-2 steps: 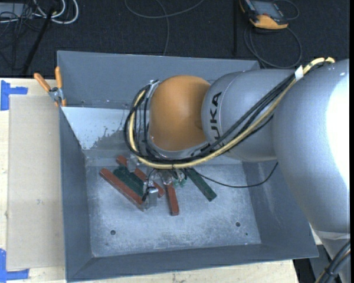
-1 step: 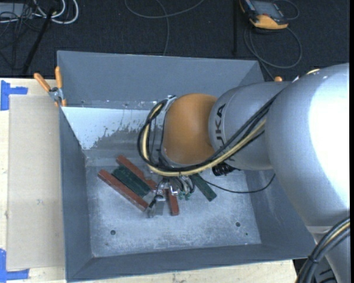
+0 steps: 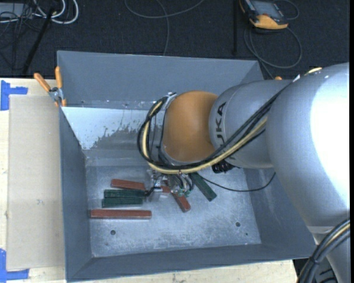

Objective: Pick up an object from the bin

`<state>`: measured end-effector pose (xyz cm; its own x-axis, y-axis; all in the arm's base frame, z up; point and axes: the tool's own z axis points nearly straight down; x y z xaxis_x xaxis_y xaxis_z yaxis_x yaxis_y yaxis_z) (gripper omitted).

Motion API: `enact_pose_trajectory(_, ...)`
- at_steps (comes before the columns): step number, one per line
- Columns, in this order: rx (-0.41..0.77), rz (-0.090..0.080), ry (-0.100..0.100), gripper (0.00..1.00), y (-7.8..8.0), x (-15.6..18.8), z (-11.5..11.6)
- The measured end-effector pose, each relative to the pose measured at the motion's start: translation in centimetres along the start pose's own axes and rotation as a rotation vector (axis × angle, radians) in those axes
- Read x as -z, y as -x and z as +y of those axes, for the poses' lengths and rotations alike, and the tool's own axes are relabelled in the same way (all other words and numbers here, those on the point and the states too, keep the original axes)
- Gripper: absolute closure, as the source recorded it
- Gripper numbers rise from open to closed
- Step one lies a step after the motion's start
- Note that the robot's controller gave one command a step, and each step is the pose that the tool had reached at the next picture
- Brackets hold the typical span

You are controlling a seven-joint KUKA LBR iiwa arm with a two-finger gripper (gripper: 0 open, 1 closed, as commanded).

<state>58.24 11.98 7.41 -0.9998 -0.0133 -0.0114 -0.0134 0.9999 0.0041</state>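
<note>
The gripper (image 3: 159,188) sits low on the floor of the grey metal bin (image 3: 165,81), under the arm's orange wrist cover, and I cannot tell whether it is open or closed, or whether it has hold of anything. The thing nearest to it is a short reddish-brown flat bar (image 3: 128,185), lying just left of the gripper in the middle of the floor with its right end touching or almost touching the tip. It looks stiff, light and thin, probably plastic or wood. It lies flat, so a hold across its narrow width near the middle should suit best, though its smooth faces may slip. Just below it lie dark green flat bars (image 3: 123,198), close enough that they could be nudged or caught along with it. A long reddish-brown flat strip (image 3: 120,214) lies further toward the front. To the gripper's right are a small reddish-brown piece (image 3: 182,202) and a dark green stick (image 3: 203,187), partly under the wrist. All of these but the long strip, whose left end is right by the left wall, lie apart from the sloping walls, and the front right floor is bare, so a straight lift looks unobstructed.
</note>
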Motion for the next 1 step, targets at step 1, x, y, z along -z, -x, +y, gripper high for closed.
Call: enact_pose_trajectory(1,0.03,0.012,-0.006,1.0,-3.81,4.14,-3.2)
